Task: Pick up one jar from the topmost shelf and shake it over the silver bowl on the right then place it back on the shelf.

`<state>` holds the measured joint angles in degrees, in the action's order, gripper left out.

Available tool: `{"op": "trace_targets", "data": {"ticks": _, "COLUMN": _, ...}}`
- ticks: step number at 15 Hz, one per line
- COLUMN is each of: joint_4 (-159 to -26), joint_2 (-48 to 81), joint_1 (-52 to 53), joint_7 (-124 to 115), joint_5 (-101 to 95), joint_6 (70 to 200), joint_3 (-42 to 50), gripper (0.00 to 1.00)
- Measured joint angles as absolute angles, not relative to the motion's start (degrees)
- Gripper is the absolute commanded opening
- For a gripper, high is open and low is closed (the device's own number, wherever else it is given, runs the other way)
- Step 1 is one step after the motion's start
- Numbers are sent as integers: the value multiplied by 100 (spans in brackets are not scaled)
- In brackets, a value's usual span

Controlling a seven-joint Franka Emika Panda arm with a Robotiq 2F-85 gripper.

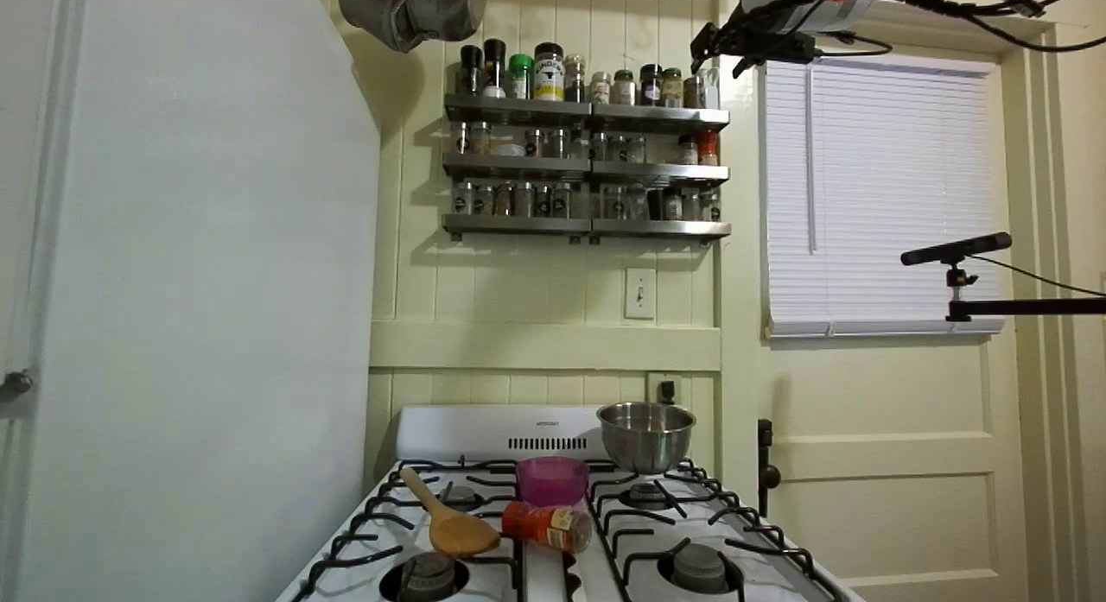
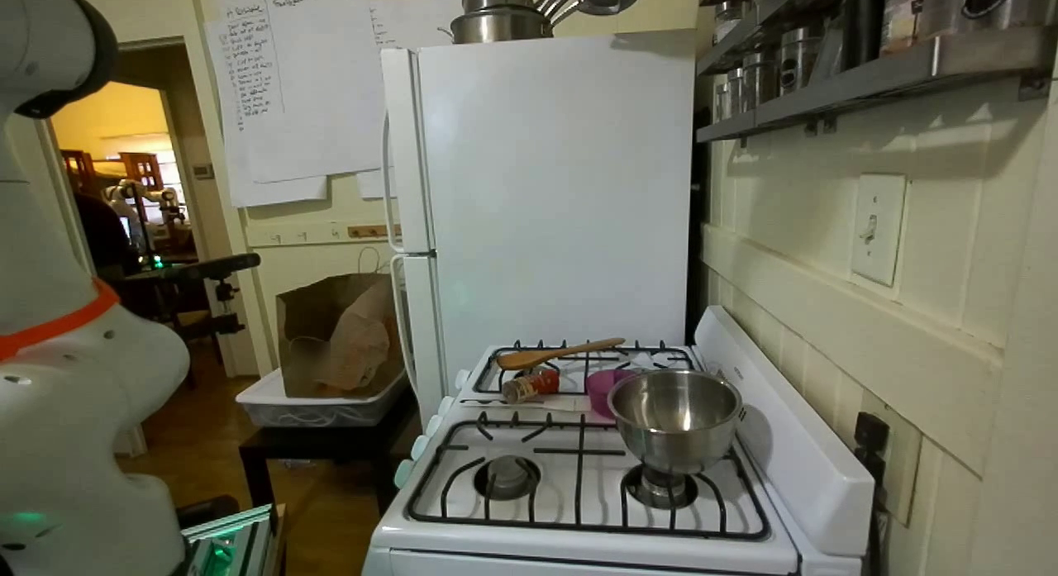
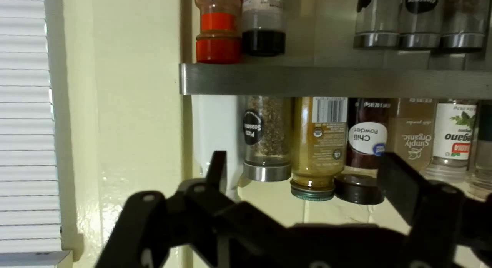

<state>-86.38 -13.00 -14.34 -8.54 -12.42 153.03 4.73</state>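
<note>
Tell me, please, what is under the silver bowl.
Under the silver bowl, a burner and part of the black grate show in both exterior views; the bowl's base hides the rest.

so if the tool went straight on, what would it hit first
Likely the green-lidded yellowish jar, centred before the open tool in the wrist view, though depth is unclear; the neighbouring pizza seasoning jar might come first.

Subdued yellowish light, soft shadows on the wall (image 1: pixel 518 291) above the stove (image 1: pixel 542 576), brighter blinds (image 1: pixel 899 196) right of it, amber-lit doorway (image 2: pixel 124 117) well left of it, glare on trim (image 3: pixel 130 106) and blurred gripper (image 3: pixel 303 175) in the wrist view (inverted).
</note>
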Motion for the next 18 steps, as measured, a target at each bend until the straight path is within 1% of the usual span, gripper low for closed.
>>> {"op": "trace_targets", "data": {"ticks": 2, "joint_4": -8512, "joint_2": -1127, "joint_1": -1448, "joint_7": -921, "joint_5": -1242, "joint_6": 15516, "joint_3": 514, "gripper": 100}}
{"op": "trace_targets", "data": {"ticks": 3, "joint_4": -8449, "joint_2": -1036, "joint_1": -1455, "joint_7": -964, "joint_5": -1242, "joint_6": 15628, "joint_3": 526, "gripper": 95}}
{"op": "trace_targets", "data": {"ticks": 4, "joint_4": -8396, "joint_2": -945, "joint_1": -1455, "joint_7": -982, "joint_5": -1214, "joint_6": 15749, "joint_3": 538, "gripper": 73}}
{"op": "trace_targets", "data": {"ticks": 6, "joint_4": -8303, "joint_2": -773, "joint_1": -1453, "joint_7": -985, "joint_5": -1145, "joint_6": 15974, "joint_3": 554, "gripper": 72}}
{"op": "trace_targets", "data": {"ticks": 7, "joint_4": -8249, "joint_2": -684, "joint_1": -1454, "joint_7": -988, "joint_5": -1124, "joint_6": 16079, "joint_3": 564, "gripper": 63}}
{"op": "trace_targets", "data": {"ticks": 8, "joint_4": -8195, "joint_2": -599, "joint_1": -1455, "joint_7": -1000, "joint_5": -1113, "joint_6": 16187, "joint_3": 576, "gripper": 61}}
{"op": "trace_targets", "data": {"ticks": 11, "joint_4": -8004, "joint_2": -345, "joint_1": -1469, "joint_7": -1034, "joint_5": -1052, "joint_6": 16439, "joint_3": 628, "gripper": 60}}
{"op": "trace_targets", "data": {"ticks": 15, "joint_4": -7810, "joint_2": -83, "joint_1": -1478, "joint_7": -1043, "joint_5": -1022, "joint_6": 16653, "joint_3": 700, "gripper": 67}}
{"op": "trace_targets", "data": {"ticks": 17, "joint_4": -7742, "joint_2": 18, "joint_1": -1484, "joint_7": -1043, "joint_5": -1021, "joint_6": 16741, "joint_3": 732, "gripper": 67}}
{"op": "trace_targets", "data": {"ticks": 18, "joint_4": -7706, "joint_2": 64, "joint_1": -1490, "joint_7": -1043, "joint_5": -1015, "joint_6": 16769, "joint_3": 741, "gripper": 66}}
